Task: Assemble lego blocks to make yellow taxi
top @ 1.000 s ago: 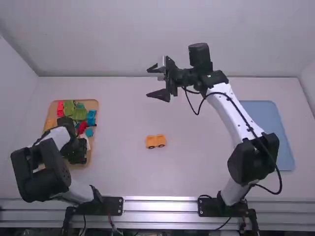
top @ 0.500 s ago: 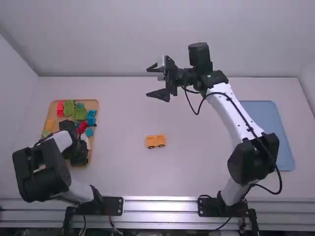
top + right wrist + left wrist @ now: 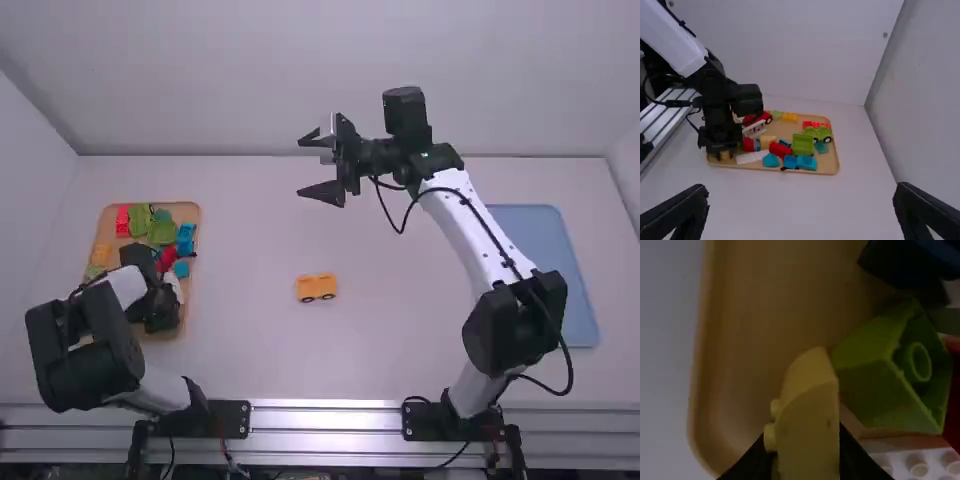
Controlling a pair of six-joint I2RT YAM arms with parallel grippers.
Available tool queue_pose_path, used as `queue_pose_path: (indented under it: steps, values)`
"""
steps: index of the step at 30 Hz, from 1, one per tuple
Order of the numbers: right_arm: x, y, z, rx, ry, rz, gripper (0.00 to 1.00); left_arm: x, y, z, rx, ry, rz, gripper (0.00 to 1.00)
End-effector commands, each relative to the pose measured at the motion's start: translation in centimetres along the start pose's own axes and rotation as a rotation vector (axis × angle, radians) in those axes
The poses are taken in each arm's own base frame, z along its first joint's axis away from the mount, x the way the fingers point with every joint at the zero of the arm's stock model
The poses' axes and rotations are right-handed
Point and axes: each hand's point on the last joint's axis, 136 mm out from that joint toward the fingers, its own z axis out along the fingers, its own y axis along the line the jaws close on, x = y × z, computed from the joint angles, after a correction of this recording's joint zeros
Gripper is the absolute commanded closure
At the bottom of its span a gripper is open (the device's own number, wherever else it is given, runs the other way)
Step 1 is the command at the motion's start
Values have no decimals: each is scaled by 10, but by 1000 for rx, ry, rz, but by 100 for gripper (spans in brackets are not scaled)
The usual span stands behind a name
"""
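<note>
the left gripper [image 3: 160, 308] is down over the near end of the wooden tray [image 3: 188, 213], at the counter's left side. its jaws are closed around a pale yellow block [image 3: 807, 425], which has a rounded top and small studs along one side. just beside that block is a hollow green block [image 3: 865, 385] with a round tube inside; i can't tell if the two touch. a white studded block [image 3: 920, 465] and a dark blue piece [image 3: 915, 262] are there too.

the right gripper [image 3: 303, 167] hangs over the far part of the counter [image 3: 400, 350], its jaws spread wide with nothing between them.

the orange-yellow wheeled piece [image 3: 316, 288] (the taxi so far, by the look of it) stands alone near the middle of the counter, well apart from the tray, with two dark wheels showing.

the rest of the tray has a red car [image 3: 757, 118], a white fence-like piece [image 3: 755, 129], a bright green block [image 3: 802, 144] and a teal piece [image 3: 771, 160]. a blue mat or tray [image 3: 535, 250] lies at the counter's right side.
</note>
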Motion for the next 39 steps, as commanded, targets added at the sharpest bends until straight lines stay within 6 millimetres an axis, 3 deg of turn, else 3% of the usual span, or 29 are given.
queue_pose_path:
  steps: [1,5,10,12,13,22,27,30,33,34,36,38,39]
  values:
    - [-20,3,-5,4,-20,-42,1,3,14,7,-47,4,-11,75]
    - [-20,3,-5,4,-20,-41,1,-2,13,7,-42,-22,-3,80]
    - [-20,3,-5,5,-20,-42,1,-6,11,6,-41,-40,108,80]
    - [-20,3,-5,5,-20,-43,1,-9,6,4,-29,-39,180,85]
    - [-20,3,-5,5,-20,-44,1,-11,0,1,-16,-32,260,96]
    - [-20,3,-6,6,-20,-47,1,-7,-39,-20,113,5,593,98]
    - [-16,-3,-6,40,4,-48,1,-1,-57,-58,234,-6,740,98]
    - [-9,-17,-7,118,48,49,1,0,-61,-84,325,-57,794,98]
    - [2,-39,-10,240,86,229,1,15,-66,-129,509,-173,942,98]
    - [3,-40,-10,242,87,235,1,16,-67,-131,519,-180,952,98]
    - [8,-39,-8,226,86,269,1,41,-71,-167,695,-250,1169,98]
    - [10,-36,-6,208,84,281,2,61,-71,-188,813,-272,1314,98]
    - [12,-34,-4,198,88,293,1,81,-67,-207,924,-291,1449,98]
